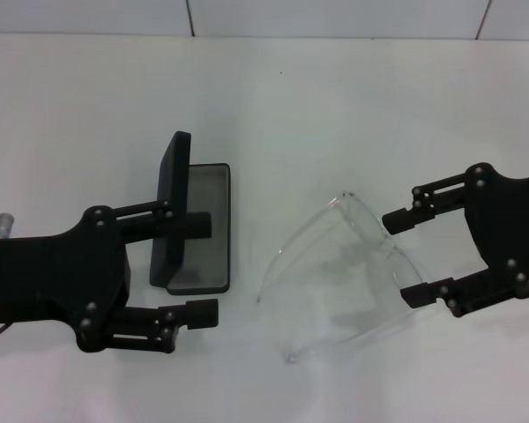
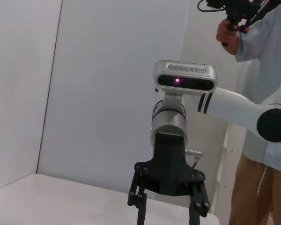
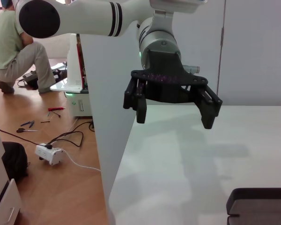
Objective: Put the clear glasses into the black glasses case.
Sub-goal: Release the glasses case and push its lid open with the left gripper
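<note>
**Both grippers open above the table, right fingers' touch on the glasses uncertain**

Only in the head view are the task's things seen together. The black glasses case (image 1: pixel 194 231) lies open on the white table (image 1: pixel 335 97), its lid standing upright on the side towards the robot's left and the grey lining of its tray turned up. The clear glasses (image 1: pixel 348 269) lie to the right of the case, apart from it, with the temple arms reaching back towards the robot.

In the left wrist view neither thing is seen; the right gripper (image 2: pixel 167 199) is shown from across the table, hanging over the surface, and a person (image 2: pixel 267 93) in a pale shirt is seen behind it. In the right wrist view the left gripper (image 3: pixel 173 115) is shown hanging above the table, and a corner of the case (image 3: pixel 260 206) is caught at the picture's edge; the glasses cannot be made out there.

In the head view the right gripper (image 1: pixel 407 257) is held with its jaws wide, and the right end of the glasses is seen between the two fingers; whether it is touched cannot be told. The left gripper (image 1: pixel 210 269) is also spread wide, its far finger lying across the case and its near finger beside the case's near end. Nothing is gripped by either.
</note>
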`<control>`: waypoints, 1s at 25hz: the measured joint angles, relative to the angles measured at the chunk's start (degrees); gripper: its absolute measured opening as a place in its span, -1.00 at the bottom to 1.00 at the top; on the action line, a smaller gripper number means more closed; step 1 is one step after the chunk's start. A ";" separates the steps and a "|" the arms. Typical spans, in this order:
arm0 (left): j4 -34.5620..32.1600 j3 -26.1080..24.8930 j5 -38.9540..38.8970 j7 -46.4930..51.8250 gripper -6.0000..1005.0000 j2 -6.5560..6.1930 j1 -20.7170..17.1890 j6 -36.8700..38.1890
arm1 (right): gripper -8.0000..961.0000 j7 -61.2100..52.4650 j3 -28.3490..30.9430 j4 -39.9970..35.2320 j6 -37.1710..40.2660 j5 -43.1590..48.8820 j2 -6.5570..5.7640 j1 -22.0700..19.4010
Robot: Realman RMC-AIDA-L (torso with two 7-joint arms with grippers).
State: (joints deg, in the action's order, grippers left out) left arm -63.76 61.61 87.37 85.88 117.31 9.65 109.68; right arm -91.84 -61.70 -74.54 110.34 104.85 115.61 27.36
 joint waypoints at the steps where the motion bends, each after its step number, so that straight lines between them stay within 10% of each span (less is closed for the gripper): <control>1: 0.02 0.00 0.00 -0.04 0.71 0.01 0.02 0.00 | 0.45 0.04 0.00 0.02 -0.03 0.00 0.03 0.00; 25: -2.13 -7.10 -9.50 11.78 0.70 2.19 0.92 -0.65 | 0.45 0.66 4.15 3.66 -2.93 -3.39 0.07 -4.56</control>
State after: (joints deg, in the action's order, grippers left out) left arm -65.89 54.51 77.88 97.67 119.50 10.57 109.03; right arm -91.18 -57.54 -70.88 107.41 101.46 115.68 22.81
